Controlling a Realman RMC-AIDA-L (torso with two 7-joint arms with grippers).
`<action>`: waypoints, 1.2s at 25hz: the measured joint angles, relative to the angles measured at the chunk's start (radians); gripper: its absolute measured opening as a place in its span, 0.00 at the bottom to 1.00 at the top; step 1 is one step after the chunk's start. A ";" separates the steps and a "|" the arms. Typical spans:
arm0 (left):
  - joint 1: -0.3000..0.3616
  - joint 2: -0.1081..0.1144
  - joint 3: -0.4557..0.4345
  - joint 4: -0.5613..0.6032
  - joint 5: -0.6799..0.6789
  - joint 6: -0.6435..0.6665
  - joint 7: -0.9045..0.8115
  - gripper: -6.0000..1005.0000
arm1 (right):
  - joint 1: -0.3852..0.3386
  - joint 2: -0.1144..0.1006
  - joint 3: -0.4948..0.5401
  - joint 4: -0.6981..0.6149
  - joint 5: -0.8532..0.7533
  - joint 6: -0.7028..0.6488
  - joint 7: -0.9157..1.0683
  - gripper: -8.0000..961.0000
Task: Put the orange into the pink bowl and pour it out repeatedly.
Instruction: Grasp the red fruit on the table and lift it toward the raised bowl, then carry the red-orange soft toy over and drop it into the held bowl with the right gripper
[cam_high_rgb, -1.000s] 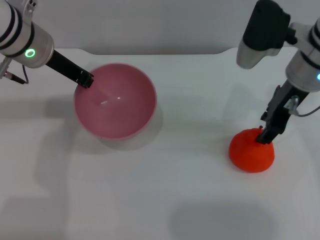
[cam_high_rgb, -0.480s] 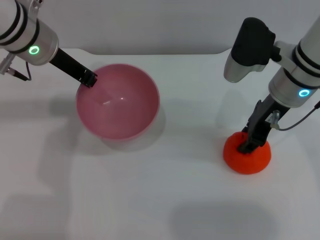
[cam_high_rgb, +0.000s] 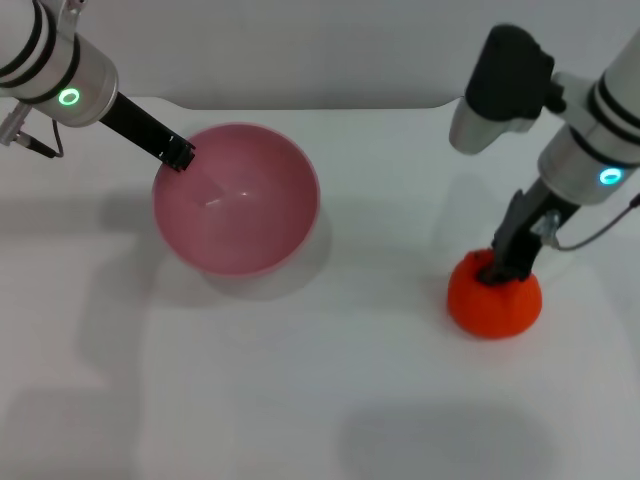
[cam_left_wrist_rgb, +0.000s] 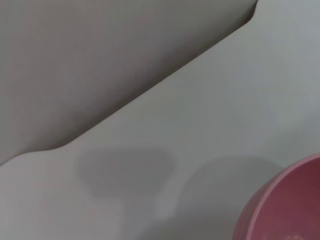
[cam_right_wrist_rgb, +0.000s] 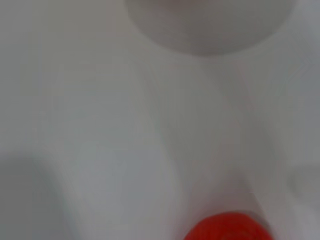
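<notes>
The pink bowl (cam_high_rgb: 262, 215) stands on the white table at the left, open side up and empty. My left gripper (cam_high_rgb: 178, 158) is shut on its far-left rim. A part of the bowl also shows in the left wrist view (cam_left_wrist_rgb: 287, 205). The orange (cam_high_rgb: 495, 308) lies at the right of the table, well apart from the bowl. My right gripper (cam_high_rgb: 496, 271) has its top and is starting to lift it. The orange shows as a red patch in the right wrist view (cam_right_wrist_rgb: 227, 228).
The white table (cam_high_rgb: 330, 380) ends at a back edge (cam_high_rgb: 320, 104) just behind the bowl, with a grey wall beyond. Bare tabletop lies between the bowl and the orange and along the front.
My right gripper has shifted a little to the left with the orange, then slightly up in the picture. The left gripper and the bowl have barely moved.
</notes>
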 joint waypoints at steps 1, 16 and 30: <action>0.000 0.000 0.000 0.000 0.000 0.000 0.000 0.05 | -0.002 -0.001 0.001 -0.021 -0.001 -0.001 0.007 0.24; -0.011 -0.004 0.026 0.002 -0.007 -0.002 0.011 0.05 | -0.018 0.003 0.018 -0.691 0.050 0.020 0.182 0.11; -0.023 -0.010 0.039 -0.004 -0.010 -0.014 0.003 0.05 | -0.019 0.008 -0.215 -0.628 0.294 0.081 0.167 0.08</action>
